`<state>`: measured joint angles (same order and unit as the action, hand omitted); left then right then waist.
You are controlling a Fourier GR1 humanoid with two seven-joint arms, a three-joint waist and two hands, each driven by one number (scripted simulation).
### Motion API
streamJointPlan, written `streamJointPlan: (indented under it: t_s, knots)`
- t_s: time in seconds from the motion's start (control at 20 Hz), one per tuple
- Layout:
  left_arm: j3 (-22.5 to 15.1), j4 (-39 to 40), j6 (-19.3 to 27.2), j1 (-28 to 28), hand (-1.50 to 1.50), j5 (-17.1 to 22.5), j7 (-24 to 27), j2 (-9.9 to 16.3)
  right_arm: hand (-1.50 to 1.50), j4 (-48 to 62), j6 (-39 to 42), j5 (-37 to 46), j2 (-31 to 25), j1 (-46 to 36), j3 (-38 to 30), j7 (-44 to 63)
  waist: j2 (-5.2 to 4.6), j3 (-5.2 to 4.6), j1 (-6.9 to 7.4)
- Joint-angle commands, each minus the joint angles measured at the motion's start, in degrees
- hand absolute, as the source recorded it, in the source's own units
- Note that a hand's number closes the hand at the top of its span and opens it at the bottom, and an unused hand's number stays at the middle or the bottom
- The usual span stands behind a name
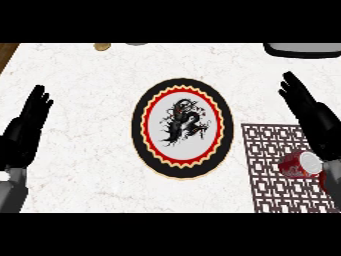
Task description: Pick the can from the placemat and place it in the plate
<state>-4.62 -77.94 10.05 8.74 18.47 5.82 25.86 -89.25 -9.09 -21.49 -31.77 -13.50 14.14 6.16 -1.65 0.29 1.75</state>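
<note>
The red can [300,165] stands upright on the patterned placemat [272,150] at four o'clock. The right hand [317,117] sits above and just beside it, fingers straight and extended toward twelve o'clock, holding nothing. The plate [182,129], black-rimmed with a red band and a dragon motif, occupies the centre of the white marble counter [84,75], its edge close to the placemat. The left hand [27,127] rests at nine o'clock, fingers straight, empty.
</note>
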Motion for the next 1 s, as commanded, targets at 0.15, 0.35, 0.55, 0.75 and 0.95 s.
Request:
streamJointPlan:
  t_s: [0.15,0.35,0.55,0.75,0.95]
  knots:
    - [-1.15,-1.01,-0.01,-0.26,0.0,-1.23,-5.05,0.43,1.5,8.97,24.61,-12.51,-3.81,0.2,-8.43,-14.34,1.4,-0.05,-1.44]
    - [-3.12,1.33,-0.03,-1.59,0.0,-1.77,-5.23,-1.14,1.5,4.99,19.86,12.81,-21.44,-4.23,-6.4,-18.46,2.06,-1.02,-2.55]
    - [-5.36,-1.29,2.68,0.78,0.0,-3.03,-10.04,-3.46,-1.5,22.46,23.82,-3.66,-3.88,7.9,-15.85,-40.57,1.18,0.17,-2.22]
    - [-3.58,-0.01,0.51,1.69,0.0,-2.58,-9.93,-2.01,-1.5,32.36,32.14,9.05,-7.49,7.12,-10.66,-54.61,1.24,-0.07,-0.75]
    - [-3.59,0.43,-0.67,0.49,0.0,-2.77,-9.71,-2.33,-1.5,37.74,31.56,16.49,-13.44,6.33,-10.69,-61.74,1.44,-0.17,-1.0]
